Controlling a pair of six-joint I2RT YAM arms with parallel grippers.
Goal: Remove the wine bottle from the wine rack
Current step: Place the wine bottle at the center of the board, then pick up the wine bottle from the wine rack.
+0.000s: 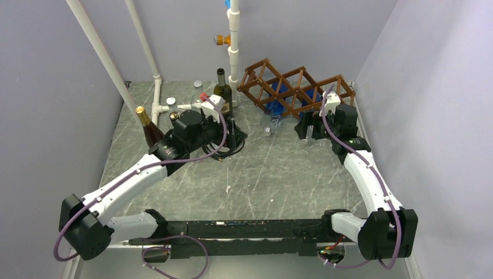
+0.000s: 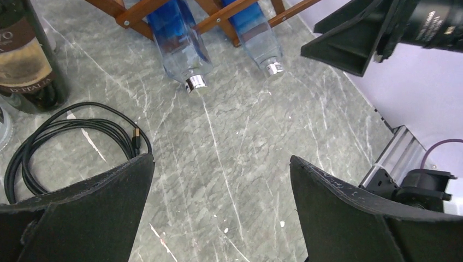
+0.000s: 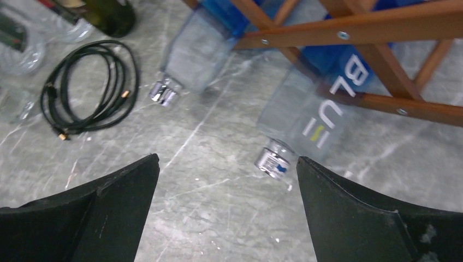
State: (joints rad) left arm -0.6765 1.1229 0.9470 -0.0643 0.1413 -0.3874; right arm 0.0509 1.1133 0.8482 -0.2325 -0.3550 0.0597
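A blue bottle (image 3: 316, 117) is lodged in the wine rack (image 3: 382, 24). The left tool (image 2: 221, 158) and right tool (image 3: 226, 161) are held released near it.

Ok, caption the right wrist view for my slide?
Open right pincer before the blue-tinted clear BLU-lettered bottle lying in the brown wooden lattice rack.

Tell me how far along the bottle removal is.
Nothing looks done: the BLU bottle and its blue neighbour lie in the wine rack. In hand: the right gripper, fingers open and empty, faces the BLU bottle's cap. Remaining: grasp it, pull it out.
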